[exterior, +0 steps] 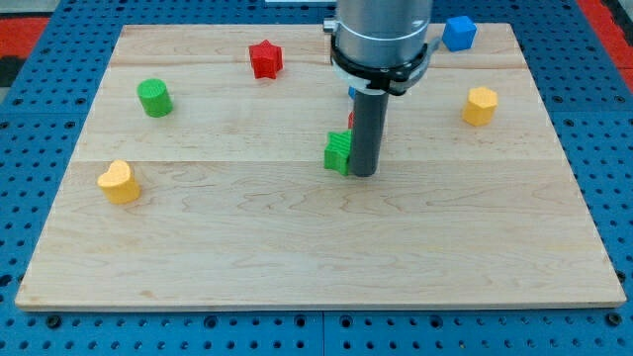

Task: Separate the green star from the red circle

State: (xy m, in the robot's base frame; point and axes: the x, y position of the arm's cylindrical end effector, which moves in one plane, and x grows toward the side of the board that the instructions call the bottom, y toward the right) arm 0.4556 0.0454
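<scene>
Since my tip (364,174) has no hand, it holds nothing; it touches the small green plastic star (338,151) near board centre. Red circle (352,120) mostly hidden behind the rod. Star likely light, rigid, slides easily; push a flat side.

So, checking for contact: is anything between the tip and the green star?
Nothing: in the camera view, my tip sits right against the green star on its right side, with no visible gap or block between.

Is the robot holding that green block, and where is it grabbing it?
Nothing is held. My tip is only a rod; it stands against the right side of the green star-shaped block, able to push it, not grip it.
</scene>
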